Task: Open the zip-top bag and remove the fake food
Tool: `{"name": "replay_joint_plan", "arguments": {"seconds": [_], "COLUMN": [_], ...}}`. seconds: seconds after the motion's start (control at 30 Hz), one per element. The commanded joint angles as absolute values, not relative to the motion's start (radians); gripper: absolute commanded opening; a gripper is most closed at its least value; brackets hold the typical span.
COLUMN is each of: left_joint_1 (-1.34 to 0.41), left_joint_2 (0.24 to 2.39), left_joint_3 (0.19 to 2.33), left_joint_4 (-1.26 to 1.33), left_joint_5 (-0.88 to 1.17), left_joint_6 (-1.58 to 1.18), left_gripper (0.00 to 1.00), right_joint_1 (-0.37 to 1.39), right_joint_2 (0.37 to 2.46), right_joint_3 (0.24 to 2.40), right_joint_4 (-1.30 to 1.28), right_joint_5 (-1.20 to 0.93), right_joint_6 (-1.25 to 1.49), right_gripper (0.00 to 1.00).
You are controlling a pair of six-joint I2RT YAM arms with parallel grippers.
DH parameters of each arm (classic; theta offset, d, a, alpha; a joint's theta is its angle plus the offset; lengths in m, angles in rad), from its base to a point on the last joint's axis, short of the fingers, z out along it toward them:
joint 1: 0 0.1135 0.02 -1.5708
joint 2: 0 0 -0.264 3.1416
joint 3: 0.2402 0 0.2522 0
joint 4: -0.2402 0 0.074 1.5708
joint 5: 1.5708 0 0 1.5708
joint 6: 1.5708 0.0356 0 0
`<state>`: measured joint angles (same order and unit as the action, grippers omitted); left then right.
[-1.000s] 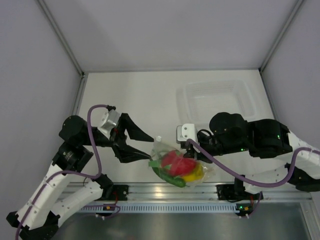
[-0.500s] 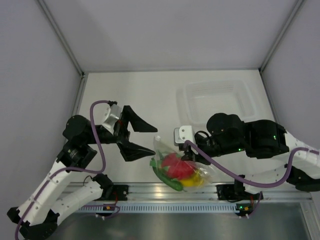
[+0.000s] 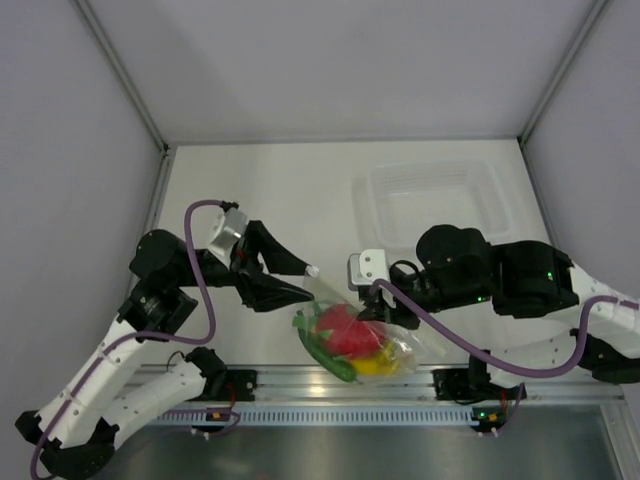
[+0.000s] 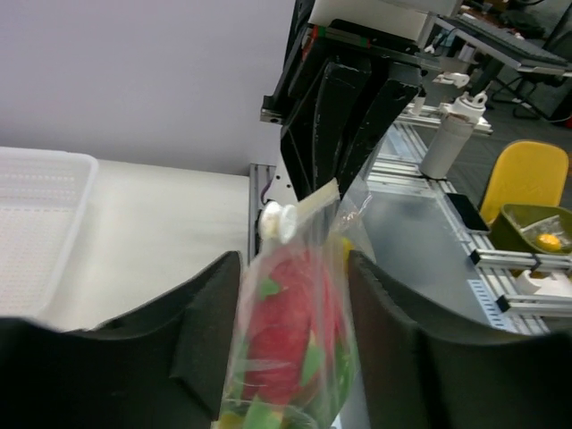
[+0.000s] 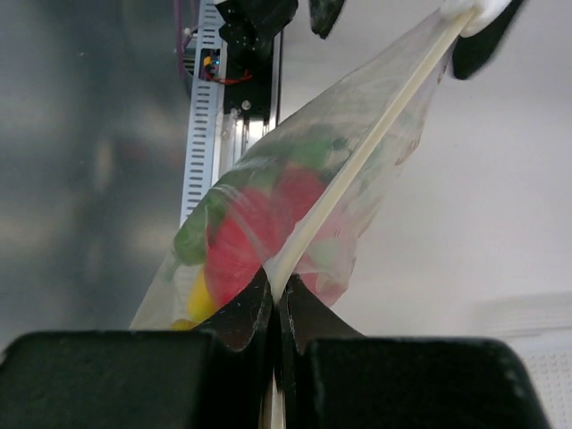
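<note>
The clear zip-top bag [image 3: 350, 330] hangs above the table's near edge. Inside it are the red strawberry-like fruit [image 3: 340, 328], the yellow banana bunch [image 3: 372, 362] and a green piece [image 3: 326, 360]. My right gripper [image 3: 372, 296] is shut on the bag's zip strip [image 5: 357, 170]; its jaws pinch the strip's end in the right wrist view [image 5: 275, 290]. My left gripper [image 3: 296, 285] is open, its fingers [image 4: 210, 313] on either side of the bag [image 4: 295, 331], below the white slider [image 4: 278, 220]. I cannot tell whether the fingers touch the plastic.
A rigid clear plastic tray [image 3: 437, 205] stands on the table at the back right, behind the right arm; its corner shows in the left wrist view [image 4: 40, 214]. An aluminium rail [image 3: 350, 385] runs along the table's near edge below the bag.
My left gripper has moved right and now straddles the bag's upper left end. The bag has shifted slightly down and left. The right gripper has kept its hold on the strip.
</note>
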<state>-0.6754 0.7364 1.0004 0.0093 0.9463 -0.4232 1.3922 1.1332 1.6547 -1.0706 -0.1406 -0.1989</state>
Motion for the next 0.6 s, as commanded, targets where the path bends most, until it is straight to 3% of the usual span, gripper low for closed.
{"name": "replay_joint_plan", "arguments": {"seconds": [0.0, 0.1, 0.37, 0.57], "left_joint_1": [-0.684, -0.686, -0.687, -0.689], "left_joint_2": [0.727, 0.727, 0.741, 0.741], "left_joint_3": [0.991, 0.988, 0.996, 0.993], "left_joint_4": [0.091, 0.092, 0.092, 0.092], "left_joint_5": [0.980, 0.977, 0.954, 0.953], "left_joint_6": [-0.430, -0.430, -0.433, -0.434], "left_gripper": [0.46, 0.41, 0.41, 0.25], "right_joint_1": [1.417, 1.417, 1.417, 1.417], "right_joint_2": [1.083, 1.063, 1.071, 1.069], "right_joint_3": [1.652, 1.634, 1.614, 1.594], "right_joint_4": [-0.876, -0.850, -0.851, -0.845], "right_joint_5": [-0.140, -0.123, -0.103, -0.074], "right_joint_6": [-0.207, -0.206, -0.201, -0.202], "right_gripper": [0.00, 0.00, 0.00, 0.00]}}
